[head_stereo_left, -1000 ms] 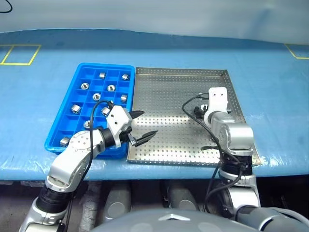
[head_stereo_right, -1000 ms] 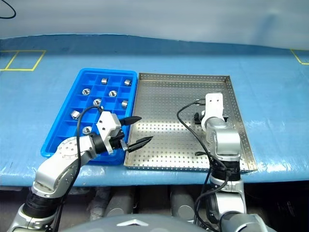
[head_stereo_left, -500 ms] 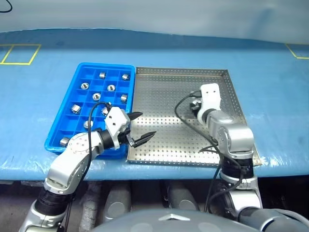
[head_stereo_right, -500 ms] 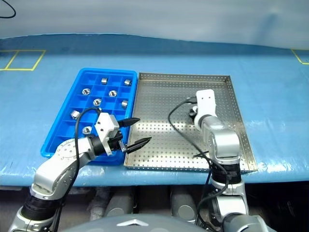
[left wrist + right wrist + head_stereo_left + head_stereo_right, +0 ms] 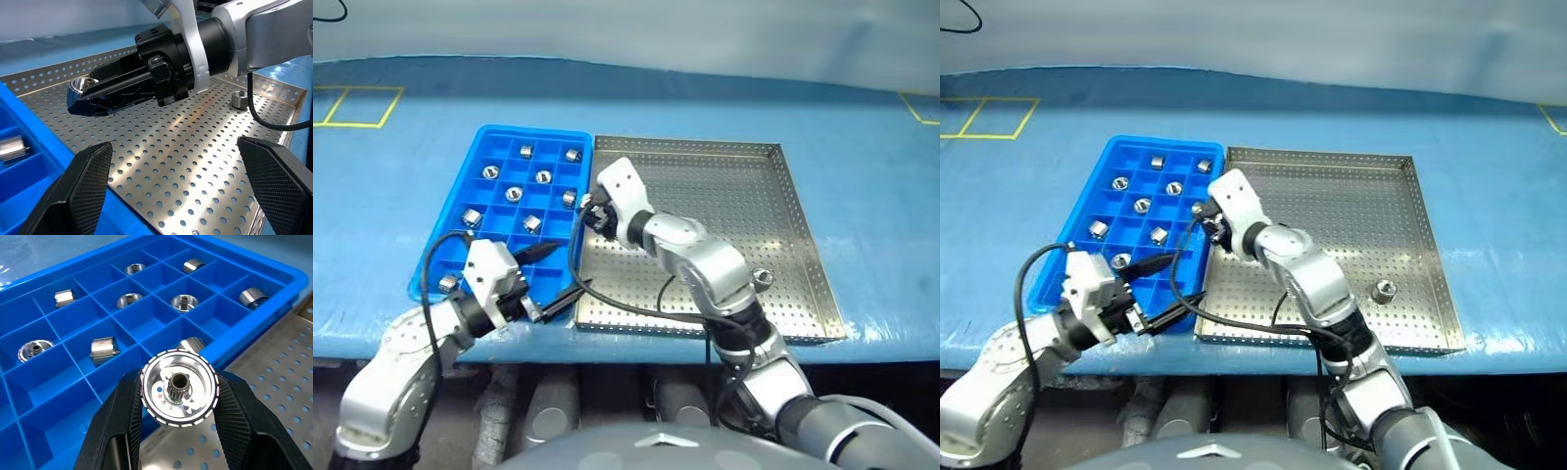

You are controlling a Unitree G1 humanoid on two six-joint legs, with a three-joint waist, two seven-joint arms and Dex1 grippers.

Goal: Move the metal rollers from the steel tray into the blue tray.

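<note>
Right gripper [image 5: 179, 396] grasps a metal roller [image 5: 179, 392] beside the blue tray [image 5: 460, 235]; left gripper [image 5: 552, 274] is released. No legible markings.

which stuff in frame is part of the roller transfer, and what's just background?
Part of the job:
- roller clamped in the right gripper
- last loose roller on the steel tray
- blue tray, rollers already in its cells
- left gripper, open, holding nothing

Just lying about:
- blue table cover
- yellow floor-tape squares
</note>
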